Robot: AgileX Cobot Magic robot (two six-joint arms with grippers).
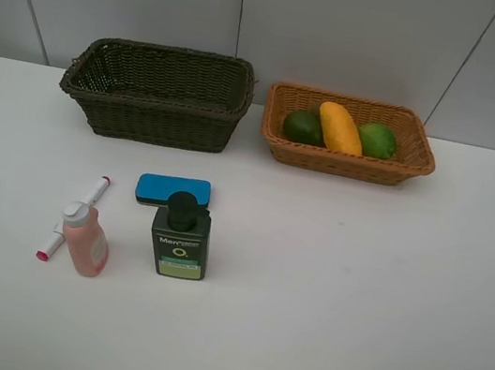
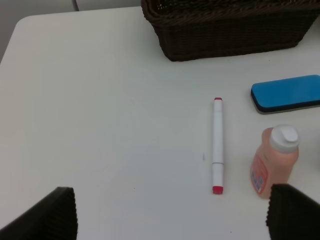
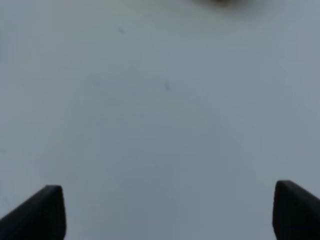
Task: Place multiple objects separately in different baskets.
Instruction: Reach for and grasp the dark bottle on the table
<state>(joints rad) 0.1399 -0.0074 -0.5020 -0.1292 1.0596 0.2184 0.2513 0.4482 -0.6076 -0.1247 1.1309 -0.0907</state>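
Observation:
The dark brown-green basket [image 1: 156, 118] stands at the back left, and nothing shows inside it. Beside it, the orange-tan basket [image 1: 346, 164] holds a dark green avocado [image 1: 303, 126], a yellow mango [image 1: 341, 128] and a bright green round fruit [image 1: 378, 139]. On the table in front lie a blue eraser block [image 1: 173, 191], a dark green pump bottle [image 1: 181, 237], a pink white-capped bottle [image 1: 86, 242] and a white pink-tipped marker [image 1: 74, 218]. My left gripper [image 2: 172, 212] is open, hovering short of the marker [image 2: 218, 145] and the pink bottle [image 2: 274, 162]. My right gripper [image 3: 167, 210] is open over bare table.
The white table [image 1: 352, 298] stretches bare to the right of the bottles. A grey panelled wall rises right behind the baskets. Neither arm shows in the exterior high view. The table's left edge lies well away from the marker.

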